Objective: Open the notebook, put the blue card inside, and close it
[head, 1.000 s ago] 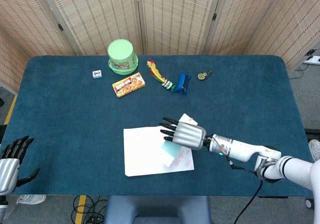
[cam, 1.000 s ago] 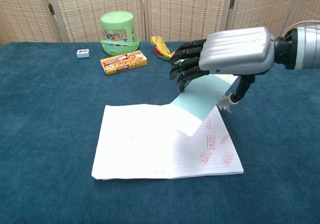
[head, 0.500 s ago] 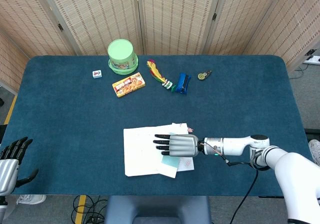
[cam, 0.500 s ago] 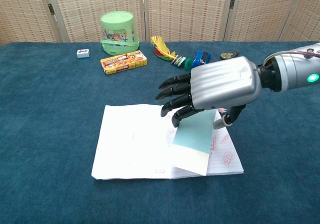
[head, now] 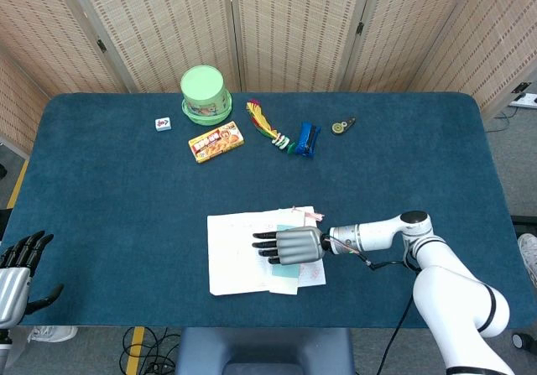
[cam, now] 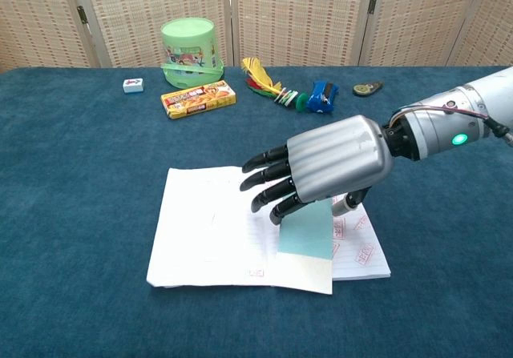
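The notebook (cam: pixel 216 230) lies open on the blue table (cam: pixel 80 182), near the front edge, with stamped lined pages (red stamps on the right side). The right hand (cam: pixel 325 166) is flat above it with fingers spread and holds the blue card; the left hand (head: pixel 15 270), empty, hangs beside the table's corner. The blue card (cam: pixel 306 231) lies on the notebook's pages under the right fingers.

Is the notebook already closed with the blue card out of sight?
No. In the chest view the notebook lies open and the blue card shows on its page under the right hand.
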